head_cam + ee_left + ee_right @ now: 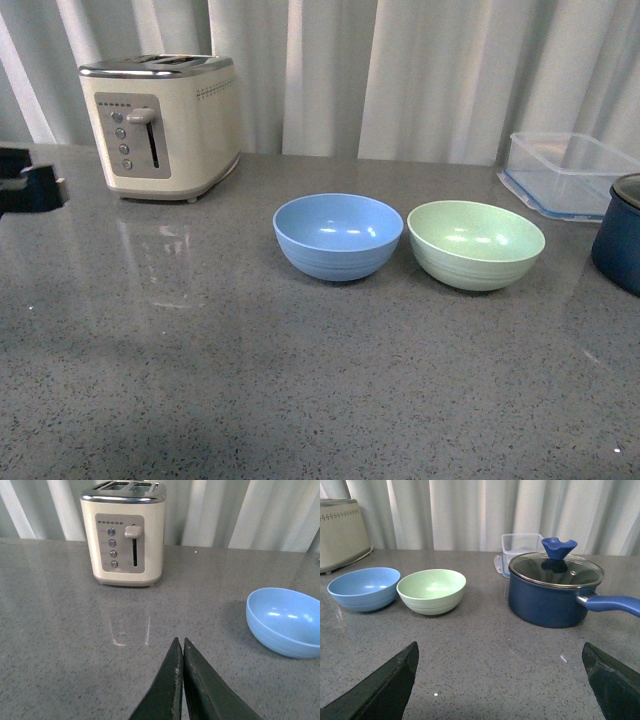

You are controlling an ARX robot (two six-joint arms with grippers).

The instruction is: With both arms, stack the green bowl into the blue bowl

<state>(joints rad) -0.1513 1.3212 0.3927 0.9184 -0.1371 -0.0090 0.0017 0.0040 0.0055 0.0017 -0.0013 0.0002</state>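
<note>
The green bowl (476, 243) stands upright on the grey desk (300, 380), mouth up. It is round, so it has no long axis or pointing direction. It sits right of centre in the front view. The blue bowl (338, 235) stands just beside it on the robot's left, also mouth up, and the rims are so close that contact cannot be judged. Neither arm shows between the bowls and the front camera. In the left wrist view the left gripper (179, 642) hangs low over bare desk with its two dark fingers pressed together, aimed between the cream toaster (125, 535) and the blue bowl. In the right wrist view the right gripper (500, 647) has its fingers spread wide, well short of the bowls and holding nothing. A navy pot (555, 592) with a glass lid (556, 569) stands near the green bowl on the robot's right, and a clear container (520, 547) sits behind the pot, by the pale curtain (430, 70).
</note>
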